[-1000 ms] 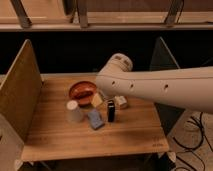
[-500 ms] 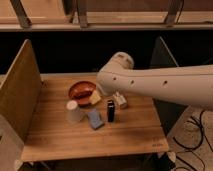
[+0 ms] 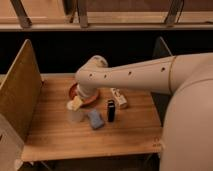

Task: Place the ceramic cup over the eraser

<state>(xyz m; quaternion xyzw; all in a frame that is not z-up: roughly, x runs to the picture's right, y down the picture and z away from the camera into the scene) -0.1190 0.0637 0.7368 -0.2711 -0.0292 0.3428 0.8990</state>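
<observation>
The white ceramic cup (image 3: 73,115) stands upright on the wooden table (image 3: 60,140), left of centre. My gripper (image 3: 76,103) hangs above the table near the cup. The arm (image 3: 130,76) reaches in from the right. The black eraser (image 3: 111,110) stands upright to the right of the cup, with a flat blue pad (image 3: 95,119) lying between them.
An orange-brown bowl (image 3: 90,98) sits behind the cup, mostly hidden by the arm. A white box with markings (image 3: 119,98) lies behind the eraser. A wooden side panel walls the table's left. A dark gap lies behind the table.
The arm has swung left and down. The gripper has moved closer to the cup. The objects on the table have not moved.
</observation>
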